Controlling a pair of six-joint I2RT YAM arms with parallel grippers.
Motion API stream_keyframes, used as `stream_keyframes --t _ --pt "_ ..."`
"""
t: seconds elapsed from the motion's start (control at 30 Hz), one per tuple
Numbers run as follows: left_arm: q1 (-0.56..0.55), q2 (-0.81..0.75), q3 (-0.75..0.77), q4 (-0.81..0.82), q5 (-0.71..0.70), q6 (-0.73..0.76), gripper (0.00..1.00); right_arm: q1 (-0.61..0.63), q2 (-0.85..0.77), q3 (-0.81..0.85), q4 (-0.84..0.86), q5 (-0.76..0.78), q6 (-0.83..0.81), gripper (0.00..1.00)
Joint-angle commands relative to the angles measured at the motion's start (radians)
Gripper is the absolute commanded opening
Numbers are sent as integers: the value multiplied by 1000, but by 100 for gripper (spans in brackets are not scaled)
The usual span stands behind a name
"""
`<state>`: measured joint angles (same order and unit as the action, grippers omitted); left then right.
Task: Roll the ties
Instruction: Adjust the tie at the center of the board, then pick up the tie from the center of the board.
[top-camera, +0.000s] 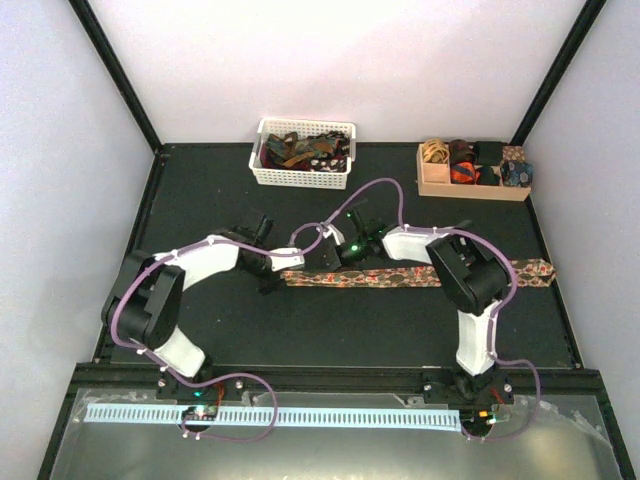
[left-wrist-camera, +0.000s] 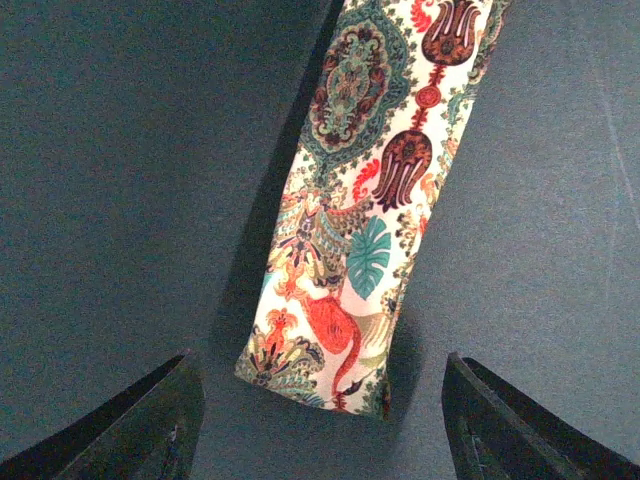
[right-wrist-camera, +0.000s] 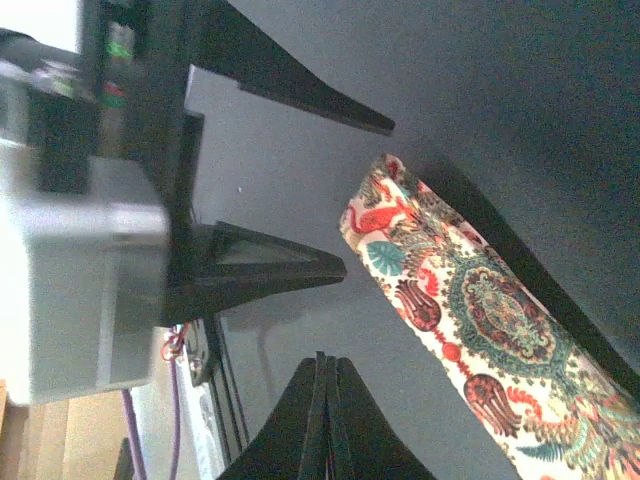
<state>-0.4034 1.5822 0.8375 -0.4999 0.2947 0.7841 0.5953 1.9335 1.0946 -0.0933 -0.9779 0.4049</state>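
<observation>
A floral red-green-beige tie (top-camera: 420, 276) lies flat across the black mat, its narrow end at the left. My left gripper (top-camera: 272, 276) is open and empty just off that end. In the left wrist view the tie's end (left-wrist-camera: 330, 350) lies between my spread fingers (left-wrist-camera: 170, 410), close above the mat. My right gripper (top-camera: 338, 258) hovers beside the tie near the same end. In the right wrist view it (right-wrist-camera: 325, 362) is shut on nothing, and the tie (right-wrist-camera: 470, 320) runs to its right, apart from it.
A white slatted basket (top-camera: 262, 168) with several loose ties (top-camera: 305, 150) stands at the back centre. A tan wooden compartment box (top-camera: 470, 188) with rolled ties (top-camera: 460, 165) stands at the back right. Black frame rails edge the mat.
</observation>
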Motion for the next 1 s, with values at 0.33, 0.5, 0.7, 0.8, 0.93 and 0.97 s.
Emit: stream_keyframes --t 0.33,0.5,0.7,0.8,0.93,0.97 --pt "-8 72 96 -97 35 24 56 30 180 34 -23 83 -11 1" --pt "-12 73 108 -115 65 30 42 30 196 30 -45 98 -15 1" --pt "-19 31 117 -110 131 20 37 29 203 31 -53 95 -17 1" --pt "-33 26 129 -100 151 1 36 30 206 33 -55 94 -17 1" --pt "-65 35 162 -94 172 -28 36 30 208 38 -57 90 -15 1" --pt "-77 39 173 -95 175 -36 36 30 207 40 -58 90 -15 1"
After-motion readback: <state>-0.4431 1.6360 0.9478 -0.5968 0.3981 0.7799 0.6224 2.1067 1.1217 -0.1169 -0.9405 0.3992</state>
